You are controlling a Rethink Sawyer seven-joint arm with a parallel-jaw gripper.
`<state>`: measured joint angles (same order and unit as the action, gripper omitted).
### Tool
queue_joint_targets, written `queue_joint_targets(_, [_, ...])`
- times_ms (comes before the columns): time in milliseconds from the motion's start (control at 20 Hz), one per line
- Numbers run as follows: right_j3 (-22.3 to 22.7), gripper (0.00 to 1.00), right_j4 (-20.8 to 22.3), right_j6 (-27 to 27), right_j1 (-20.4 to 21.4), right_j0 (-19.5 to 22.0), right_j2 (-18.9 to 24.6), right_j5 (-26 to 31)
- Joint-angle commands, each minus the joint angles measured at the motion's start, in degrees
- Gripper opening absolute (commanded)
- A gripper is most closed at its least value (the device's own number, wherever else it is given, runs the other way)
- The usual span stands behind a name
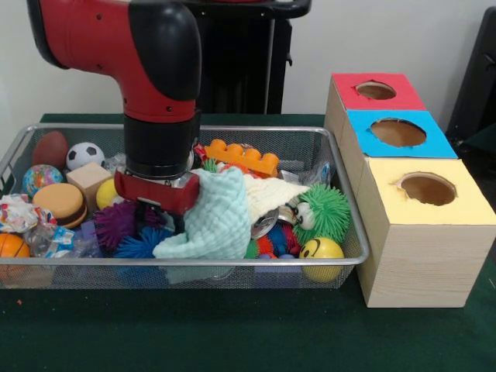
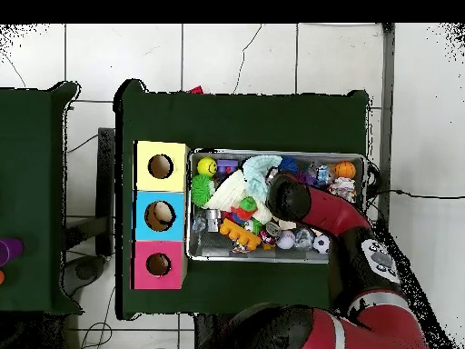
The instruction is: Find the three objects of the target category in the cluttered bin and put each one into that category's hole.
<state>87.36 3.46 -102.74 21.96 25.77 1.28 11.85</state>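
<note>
Desk (image 1: pixel 232 333): covered in dark green cloth; it carried the bin and three wooden boxes side by side.
Bin (image 1: pixel 186 262): a shallow wire mesh basket at the near middle of the desk, its right end just beside the yellow-topped box.
Near row in bin: an orange ball (image 1: pixel 11 246) at the left corner, a blue spiky ball (image 1: pixel 141 245), and a yellow smiley ball (image 1: pixel 322 249) toward the right.
Cloth (image 1: pixel 217 217): pale mint, draped over the middle of the pile, with a cream cloth (image 1: pixel 271 194) beside it.
Green spiky ball (image 1: pixel 329 211): right of the cloths, behind the smiley ball.
Pincer (image 1: pixel 172 219): down among the toys at the mint cloth's left edge; its tips were hidden by the cloth and clutter, so I cannot tell whether it was wide, narrow or holding anything.
Arm (image 1: pixel 159 85): red and black, the wrist pointing straight down into the bin's middle, the upper link running off to the top left; from overhead it reached from the base across the bin.
Far row in bin: a brown ball (image 1: pixel 49 147), a small soccer ball (image 1: pixel 84 155), a wooden cube (image 1: pixel 89 182) and an orange plastic block (image 1: pixel 244 157).
Boxes: yellow top (image 1: pixel 426 190) nearest, blue top (image 1: pixel 397 133) behind it, red top (image 1: pixel 376 91) farthest, each with a round hole.
</note>
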Motion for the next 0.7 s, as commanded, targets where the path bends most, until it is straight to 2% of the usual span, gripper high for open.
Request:
queue_joint_targets(50, [5.8, 1.0, -6.4, -16.9, -4.7, -3.3, 4.0, -2.7])
queue_joint_targets(400, [5.9, 1.0, -11.5, -18.9, -5.1, -6.9, 2.3, -3.9])
queue_joint_targets(700, [4.7, 1.0, -18.2, -21.6, -5.6, -15.3, -5.2, -2.4])
